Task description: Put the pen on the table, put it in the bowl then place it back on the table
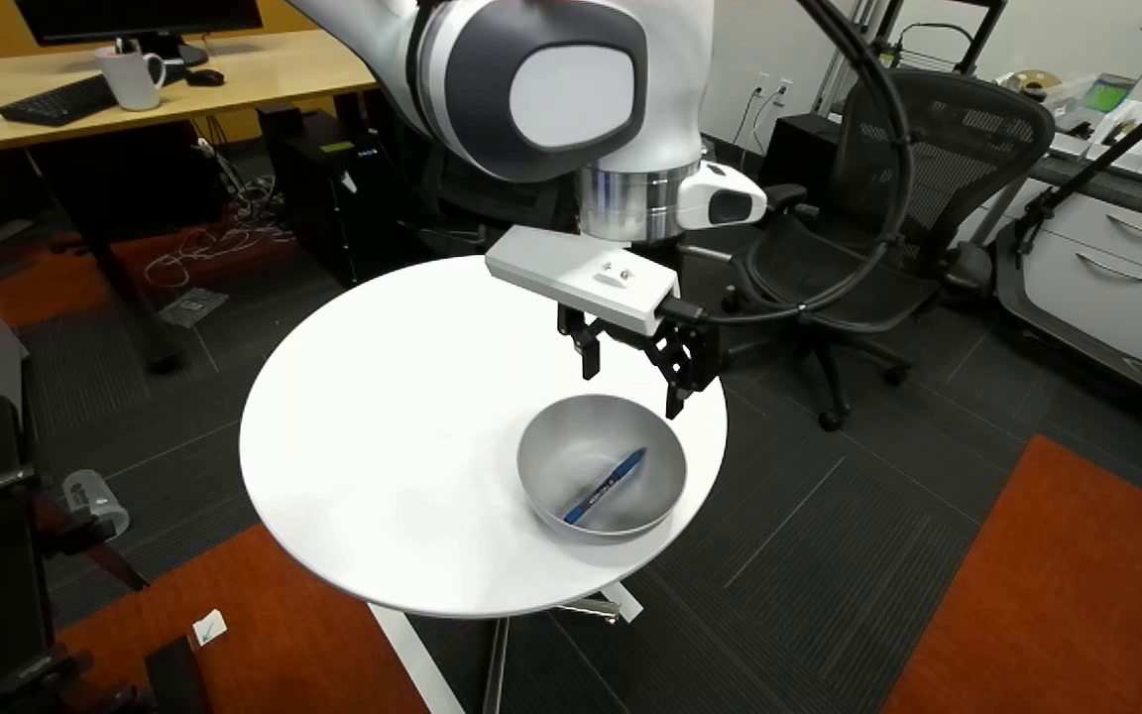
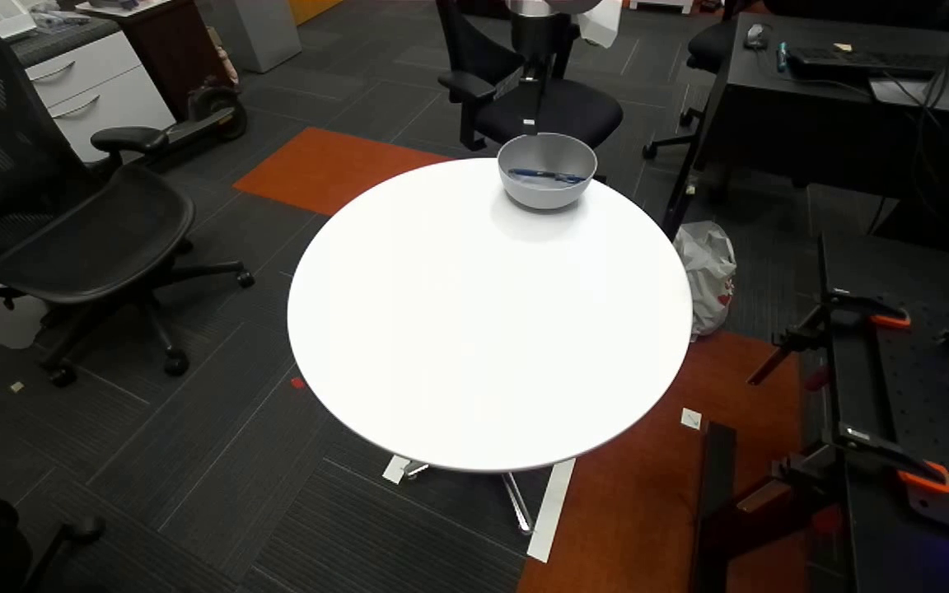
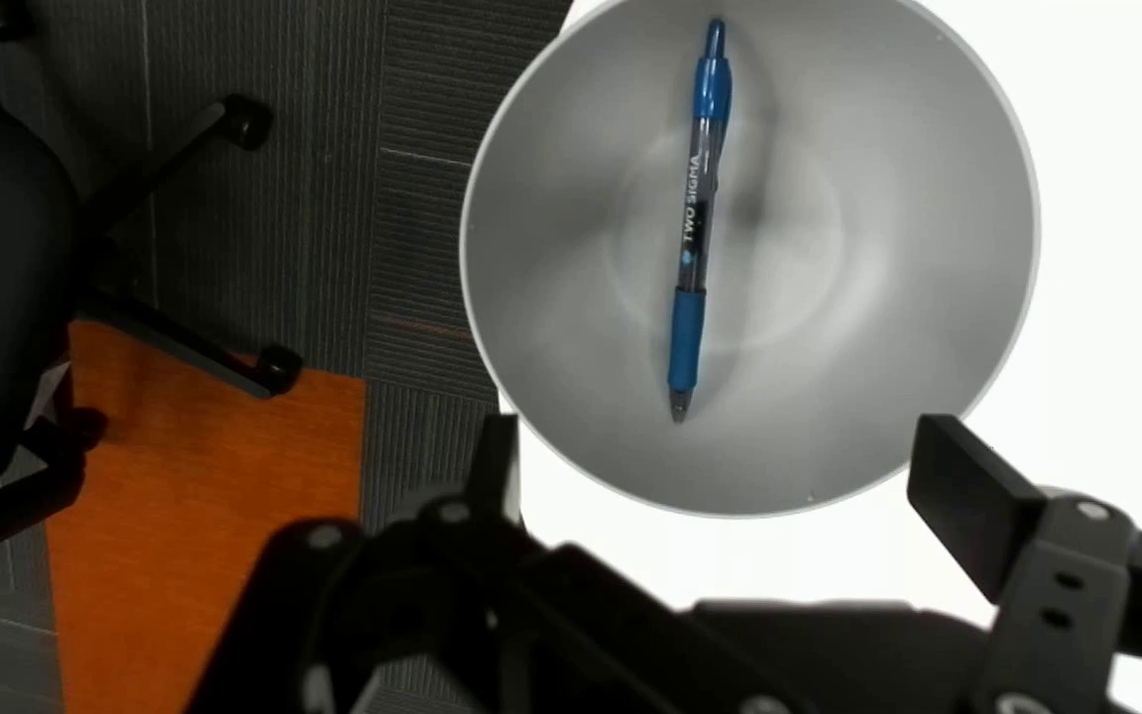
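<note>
The blue pen [image 1: 606, 486] lies inside the silver-grey bowl [image 1: 553, 446]. The bowl stands near the edge of the round white table [image 1: 373, 436]. The pen [image 2: 547, 175], the bowl [image 2: 544, 198] and the table [image 2: 483, 329] also show in the other exterior view. In the wrist view the pen [image 3: 698, 218] lies along the bowl [image 3: 918, 297], left of its middle, tip toward my gripper. My gripper [image 1: 632, 389] is open and empty, above and beside the bowl's rim. Its fingers are wide apart in the wrist view [image 3: 715, 426]. In an exterior view it is hard to make out against a dark chair.
A black office chair [image 1: 888, 218] stands behind the arm. A wooden desk [image 1: 284, 69] with a white mug [image 1: 131, 79] is at the back. Another dark chair [image 2: 553, 107] stands close behind the bowl. A black bench with orange-tipped clamps [image 2: 923, 478] is beside the table.
</note>
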`<state>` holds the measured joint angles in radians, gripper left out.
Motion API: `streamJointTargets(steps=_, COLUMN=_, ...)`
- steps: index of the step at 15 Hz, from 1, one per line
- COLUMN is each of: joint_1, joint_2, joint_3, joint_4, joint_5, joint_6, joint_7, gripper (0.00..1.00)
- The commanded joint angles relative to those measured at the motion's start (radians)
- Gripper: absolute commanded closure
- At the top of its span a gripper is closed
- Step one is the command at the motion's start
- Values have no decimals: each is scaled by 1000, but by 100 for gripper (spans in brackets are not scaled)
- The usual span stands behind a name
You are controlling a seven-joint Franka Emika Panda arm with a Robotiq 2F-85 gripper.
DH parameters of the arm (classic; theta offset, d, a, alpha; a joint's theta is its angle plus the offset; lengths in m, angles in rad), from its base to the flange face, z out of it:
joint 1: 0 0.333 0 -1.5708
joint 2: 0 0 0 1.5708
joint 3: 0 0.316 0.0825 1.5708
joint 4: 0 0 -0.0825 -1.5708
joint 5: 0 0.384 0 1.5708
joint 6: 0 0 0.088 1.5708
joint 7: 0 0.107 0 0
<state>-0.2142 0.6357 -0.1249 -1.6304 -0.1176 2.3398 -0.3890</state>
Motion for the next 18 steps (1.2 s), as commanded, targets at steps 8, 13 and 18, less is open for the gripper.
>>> streamJointTargets(steps=8, joint_1=-38, joint_2=47, joint_3=40, joint_4=-5, joint_5=1, joint_6=12, joint_7=-24, gripper=0)
streamJointTargets(steps=13, joint_1=-53, joint_2=82, joint_3=45, joint_4=10, joint_5=3, joint_6=7, joint_7=-28, gripper=0)
streamJointTargets(steps=18, joint_1=-58, joint_2=115, joint_3=47, joint_4=29, joint_5=1, joint_6=9, joint_7=-23, gripper=0)
